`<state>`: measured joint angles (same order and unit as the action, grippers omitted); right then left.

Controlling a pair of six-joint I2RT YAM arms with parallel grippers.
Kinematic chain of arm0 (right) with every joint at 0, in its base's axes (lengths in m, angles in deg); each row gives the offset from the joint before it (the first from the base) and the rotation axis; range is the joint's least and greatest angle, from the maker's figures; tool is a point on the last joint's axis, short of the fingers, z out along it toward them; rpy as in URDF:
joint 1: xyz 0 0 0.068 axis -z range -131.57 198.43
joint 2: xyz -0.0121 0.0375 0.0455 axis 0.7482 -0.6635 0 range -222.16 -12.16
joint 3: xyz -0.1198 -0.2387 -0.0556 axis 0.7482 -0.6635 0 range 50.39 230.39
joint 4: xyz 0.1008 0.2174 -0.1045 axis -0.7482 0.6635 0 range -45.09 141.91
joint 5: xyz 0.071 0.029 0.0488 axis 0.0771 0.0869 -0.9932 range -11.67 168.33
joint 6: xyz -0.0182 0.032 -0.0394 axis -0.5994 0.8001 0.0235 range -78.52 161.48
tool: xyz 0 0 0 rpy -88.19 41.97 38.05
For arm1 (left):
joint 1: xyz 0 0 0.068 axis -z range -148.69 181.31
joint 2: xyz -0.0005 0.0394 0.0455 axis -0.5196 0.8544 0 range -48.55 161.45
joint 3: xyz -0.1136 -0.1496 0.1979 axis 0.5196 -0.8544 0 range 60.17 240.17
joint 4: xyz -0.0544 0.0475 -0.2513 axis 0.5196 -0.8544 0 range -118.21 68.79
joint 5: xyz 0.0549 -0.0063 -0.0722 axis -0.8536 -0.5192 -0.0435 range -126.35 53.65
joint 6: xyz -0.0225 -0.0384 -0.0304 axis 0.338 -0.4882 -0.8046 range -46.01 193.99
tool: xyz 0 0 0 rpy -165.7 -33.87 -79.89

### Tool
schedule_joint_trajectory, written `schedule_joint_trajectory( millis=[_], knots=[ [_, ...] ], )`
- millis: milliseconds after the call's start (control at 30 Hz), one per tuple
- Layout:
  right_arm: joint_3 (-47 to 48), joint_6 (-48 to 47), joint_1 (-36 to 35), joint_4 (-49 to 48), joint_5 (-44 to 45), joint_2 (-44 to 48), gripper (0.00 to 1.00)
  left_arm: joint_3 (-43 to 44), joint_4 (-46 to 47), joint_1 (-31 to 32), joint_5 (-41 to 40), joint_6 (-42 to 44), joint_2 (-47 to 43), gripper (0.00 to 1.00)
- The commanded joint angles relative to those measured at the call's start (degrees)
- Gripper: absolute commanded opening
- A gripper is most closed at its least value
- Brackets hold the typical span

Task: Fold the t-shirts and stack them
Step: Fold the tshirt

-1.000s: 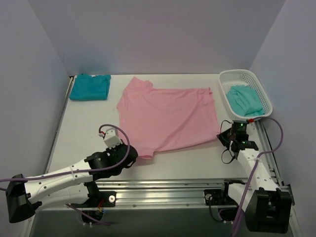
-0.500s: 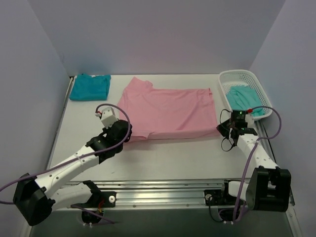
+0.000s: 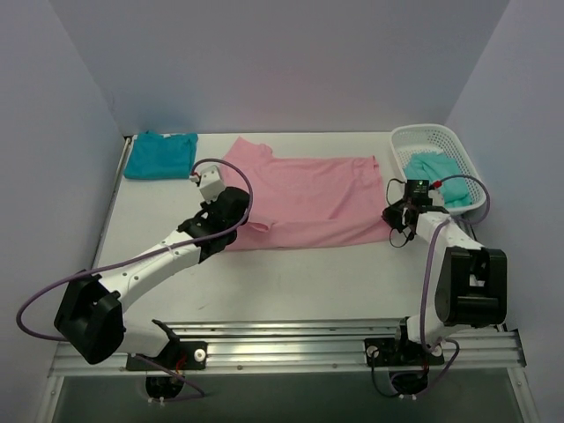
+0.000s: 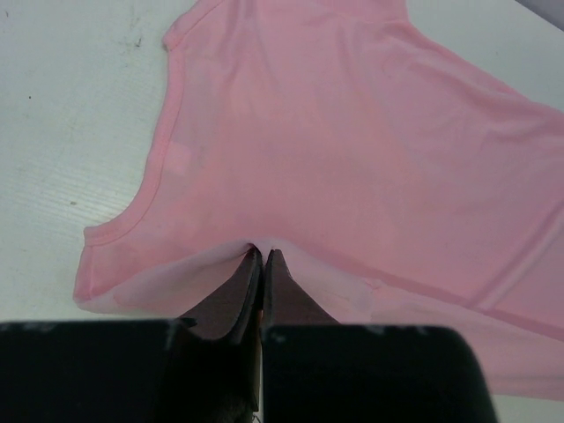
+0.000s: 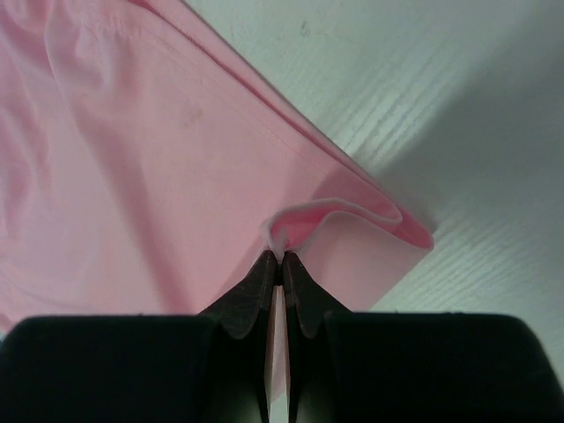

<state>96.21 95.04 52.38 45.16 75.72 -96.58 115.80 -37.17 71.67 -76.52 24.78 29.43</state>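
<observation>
A light pink t-shirt (image 3: 304, 198) lies spread across the middle of the table, its near hem turned back over itself. My left gripper (image 3: 236, 211) is shut on the pink cloth at the shirt's left part (image 4: 262, 251). At the shirt's right corner my right gripper (image 3: 394, 214) is shut on a pinched fold of the pink cloth (image 5: 282, 254). A folded deep teal t-shirt (image 3: 160, 155) rests at the far left corner. The paler mint-teal t-shirt (image 3: 434, 176) lies crumpled in the basket.
A white plastic mesh basket (image 3: 419, 138) stands at the far right, close behind my right gripper. Grey walls close in the table on the left, back and right. A metal rail (image 3: 291, 337) runs along the near edge.
Both grippers have moved away from the near edge toward the back, carrying the pink shirt's near hem with them, so the shirt's near part now lies folded over itself.
</observation>
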Motion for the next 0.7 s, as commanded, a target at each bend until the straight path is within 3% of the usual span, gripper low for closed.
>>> schedule_joint_trajectory(
  millis=[0, 400, 667],
  knots=[
    [5.23, 0.14, -0.69, 0.53, 2.26, -2.23, 0.0, 3.16, 5.15, -1.16, 0.17, 2.01, 0.34, 0.02],
    [17.1, 0.14, -3.24, 5.38, 8.15, -9.17, 0.0, 4.74, 9.28, -4.67, 2.72, 4.82, 3.41, 0.02],
    [20.97, 1.19, -5.09, 4.76, 9.11, -17.78, 0.0, 7.28, 14.74, -8.89, 8.25, 7.37, 11.13, 0.02]
  ],
)
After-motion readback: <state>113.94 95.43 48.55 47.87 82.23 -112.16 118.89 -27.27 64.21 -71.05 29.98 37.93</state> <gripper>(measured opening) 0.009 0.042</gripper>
